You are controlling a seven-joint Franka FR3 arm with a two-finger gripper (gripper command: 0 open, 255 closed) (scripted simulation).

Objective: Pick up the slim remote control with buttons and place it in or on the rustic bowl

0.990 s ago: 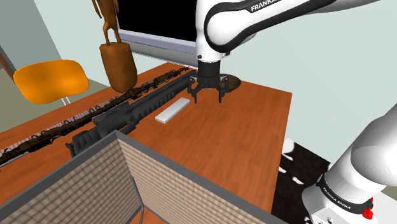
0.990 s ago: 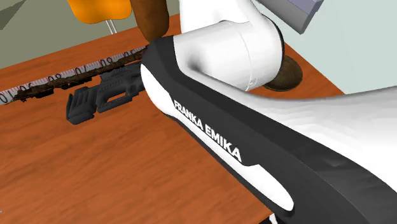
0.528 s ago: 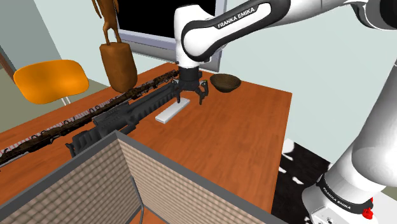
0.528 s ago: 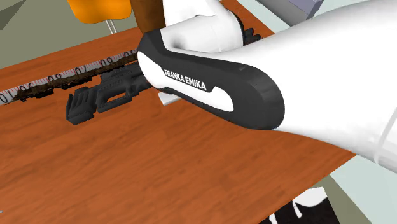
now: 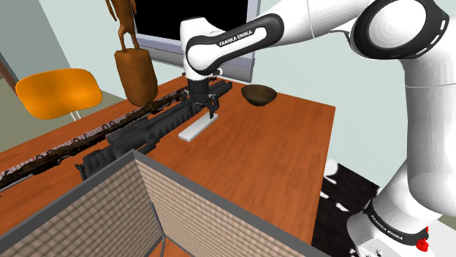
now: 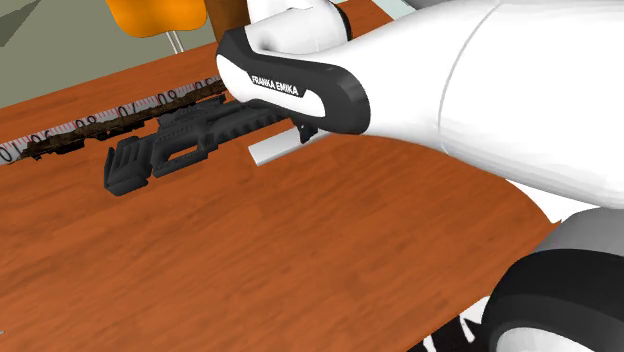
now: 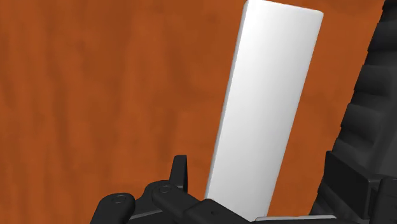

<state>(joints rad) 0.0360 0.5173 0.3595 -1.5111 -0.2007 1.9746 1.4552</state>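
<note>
As the white Franka arm (image 5: 307, 29) reaches out over the red-brown bench (image 5: 278, 146), the move ahead depends on how a pale slab lies beside the black rifle-shaped model (image 5: 146, 128) stretched along the bench. That slab is the slim remote control (image 5: 197, 129), drawn plain white with no buttons visible. It rests flat on the bench just beside the rifle model, not touching it, with its long axis roughly parallel to the barrel. The jaws hang above the end of the remote nearer the rifle's muzzle, and the rest of its length runs away from them. To take it across its narrow width, they would likely have to straddle it with one side toward the rifle. Whether the jaws are parted or closed cannot be told, but the remote is not lifted.

The shoulder view places the dark rustic bowl (image 5: 259, 94) beyond the rifle's muzzle end, well apart from the remote. The wrist view shows the strip of bare bench between the remote (image 7: 267, 108) and the rifle (image 7: 375, 127). The second exterior view shows the remote's free end (image 6: 272, 148) poking out from under the arm.
</note>
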